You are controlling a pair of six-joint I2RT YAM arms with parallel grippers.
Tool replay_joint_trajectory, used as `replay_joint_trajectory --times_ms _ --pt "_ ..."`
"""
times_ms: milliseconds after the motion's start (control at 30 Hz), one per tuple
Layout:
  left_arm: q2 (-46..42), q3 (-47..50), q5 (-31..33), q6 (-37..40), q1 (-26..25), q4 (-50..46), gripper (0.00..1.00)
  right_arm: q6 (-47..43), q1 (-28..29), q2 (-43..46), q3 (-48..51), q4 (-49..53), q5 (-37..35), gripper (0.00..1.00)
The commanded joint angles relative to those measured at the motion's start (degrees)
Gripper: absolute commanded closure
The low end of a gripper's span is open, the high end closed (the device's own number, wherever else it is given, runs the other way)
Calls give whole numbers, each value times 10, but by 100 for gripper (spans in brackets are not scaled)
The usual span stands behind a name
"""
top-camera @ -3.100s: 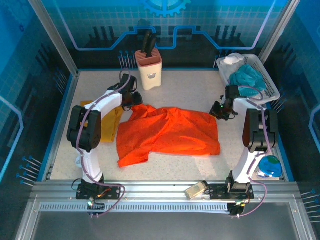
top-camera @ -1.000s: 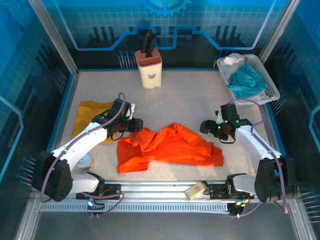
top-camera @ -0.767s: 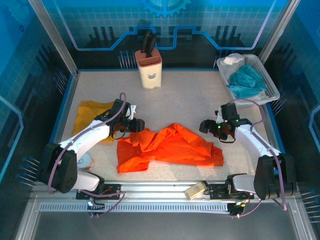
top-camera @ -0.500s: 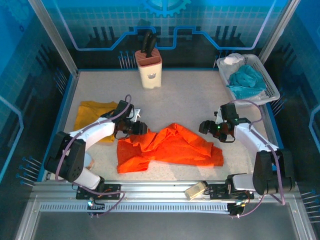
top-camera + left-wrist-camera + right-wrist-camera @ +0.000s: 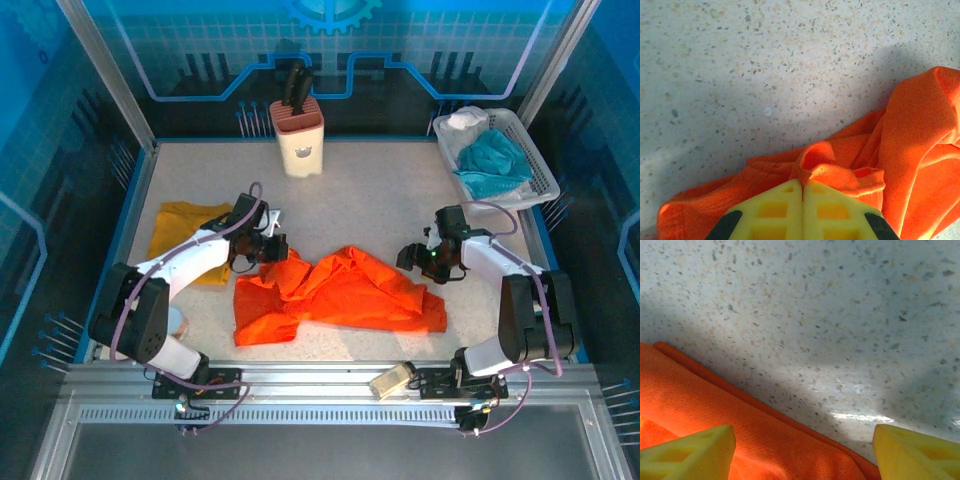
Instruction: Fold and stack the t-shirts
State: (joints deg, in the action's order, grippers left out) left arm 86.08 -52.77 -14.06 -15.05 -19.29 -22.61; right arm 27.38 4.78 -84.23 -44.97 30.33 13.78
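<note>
The orange t-shirt (image 5: 340, 295) lies bunched and partly folded in the middle of the table. My left gripper (image 5: 275, 248) is at the shirt's back left corner. In the left wrist view its yellow fingers (image 5: 803, 182) are shut on a pinched fold of orange fabric (image 5: 840, 175). My right gripper (image 5: 412, 257) hovers at the shirt's back right edge. It stands open in the right wrist view (image 5: 804, 442), with the flat orange hem (image 5: 740, 425) between its wide-apart fingers. The mustard t-shirt (image 5: 185, 225) lies at the left, partly under the left arm.
A knife block (image 5: 298, 135) stands at the back centre. A white basket (image 5: 540, 175) at the back right holds a teal cloth (image 5: 492, 155) and a white cloth (image 5: 468, 120). A small tan object (image 5: 392, 380) rests on the front rail.
The left gripper has shut on the orange shirt's back left edge and shifted toward the front. The right gripper's jaws have opened wide. Three seconds ago the shirt lay spread flat.
</note>
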Motion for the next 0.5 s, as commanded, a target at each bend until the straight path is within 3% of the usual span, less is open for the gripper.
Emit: replay_joint_trajectory --times_ms 0,167,467 --pt "-36 -13 25 -6 3 -48 100 13 -15 24 15 44 -28 27" --pt "-61 -9 32 -9 3 -71 100 30 -29 79 32 77 -31 25" --pt "-52 -6 26 -12 3 -72 100 71 -37 154 53 97 53 27"
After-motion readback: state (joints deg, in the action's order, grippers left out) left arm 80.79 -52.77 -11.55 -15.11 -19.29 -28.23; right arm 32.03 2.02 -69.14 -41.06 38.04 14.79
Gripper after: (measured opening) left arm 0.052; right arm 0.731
